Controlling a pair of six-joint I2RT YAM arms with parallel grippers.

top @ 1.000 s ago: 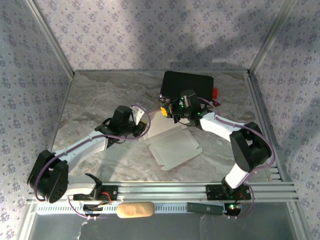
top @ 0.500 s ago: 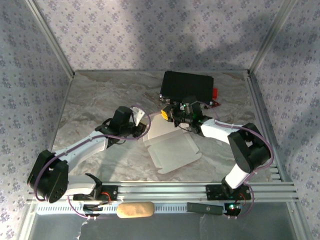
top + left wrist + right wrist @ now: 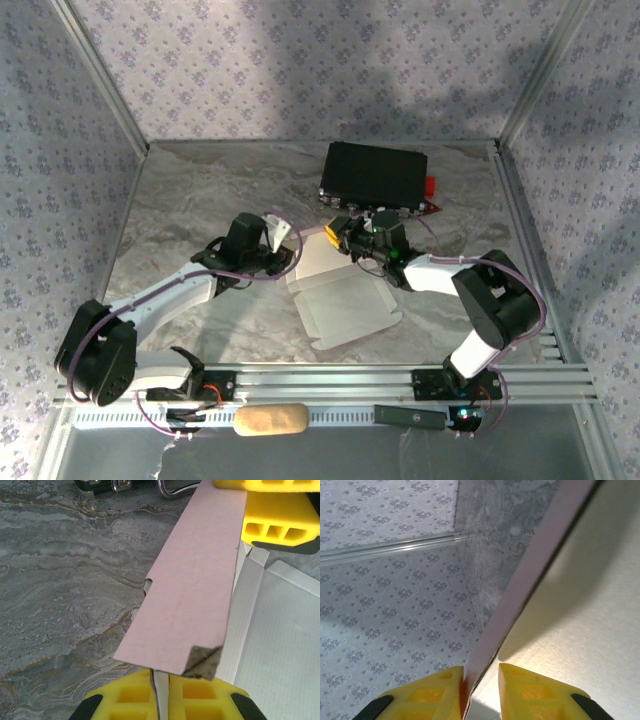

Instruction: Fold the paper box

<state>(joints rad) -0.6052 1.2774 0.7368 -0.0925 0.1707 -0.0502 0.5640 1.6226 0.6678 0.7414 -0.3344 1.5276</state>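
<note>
Edge of paper box (image 3: 195, 590), pinched by left fingers (image 3: 125, 700), borders bare table (image 3: 65, 580).

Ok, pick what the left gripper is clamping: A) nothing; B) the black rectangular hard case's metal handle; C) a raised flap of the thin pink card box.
C: in the left wrist view the left gripper is shut on a raised flap of the thin pink card box.
</note>
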